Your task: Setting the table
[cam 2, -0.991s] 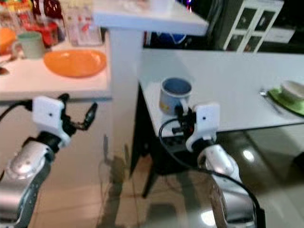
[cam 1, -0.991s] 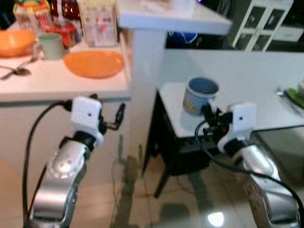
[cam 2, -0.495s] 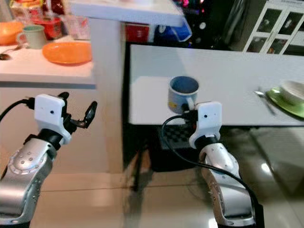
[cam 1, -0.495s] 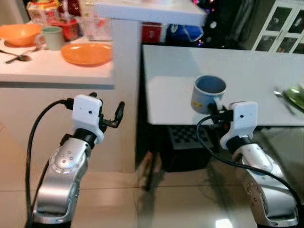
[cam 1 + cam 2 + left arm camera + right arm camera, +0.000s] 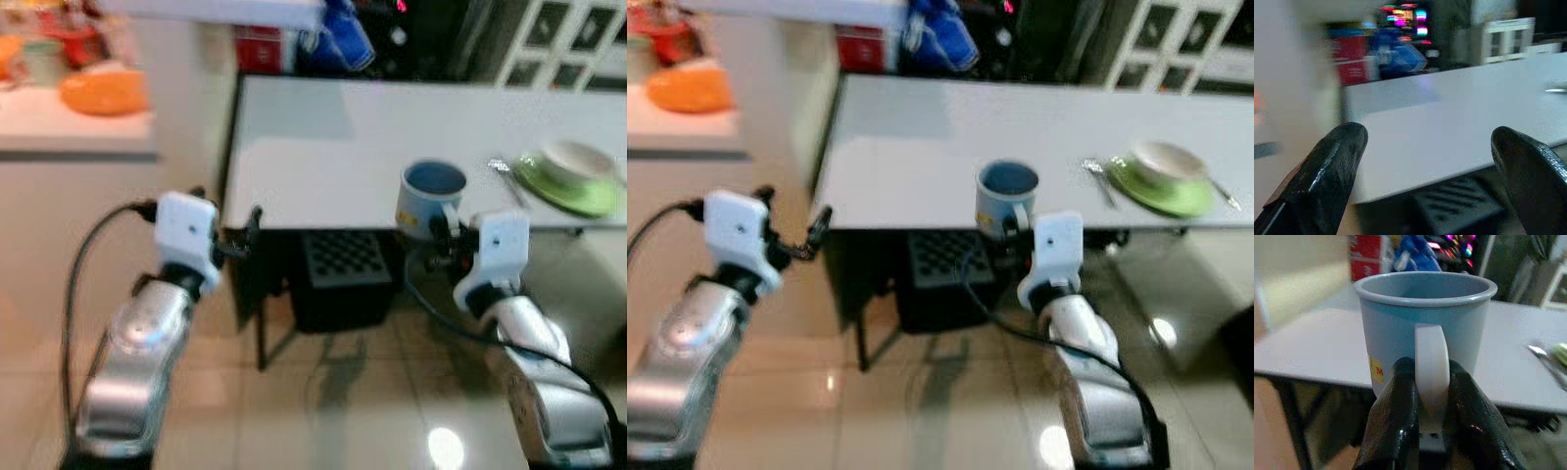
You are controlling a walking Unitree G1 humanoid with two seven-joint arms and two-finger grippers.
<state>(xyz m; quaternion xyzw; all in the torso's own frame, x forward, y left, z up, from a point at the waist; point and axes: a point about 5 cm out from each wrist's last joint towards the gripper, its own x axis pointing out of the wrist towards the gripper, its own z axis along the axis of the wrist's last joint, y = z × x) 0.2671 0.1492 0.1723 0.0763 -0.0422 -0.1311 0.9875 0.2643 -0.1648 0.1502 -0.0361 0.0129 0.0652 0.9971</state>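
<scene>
The right end effector [image 5: 1431, 406] pinched the handle of the blue mug [image 5: 428, 199], which was upright over the near edge of the white counter [image 5: 333, 147]. A wide bare surface lay left of the mug; a green plate [image 5: 568, 186] with a bowl [image 5: 576, 162] stood to its right. The left end effector [image 5: 1430, 171] was spread, before the counter's near left corner

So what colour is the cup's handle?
White, on a light blue cup; the right wrist view shows the handle best.
</scene>
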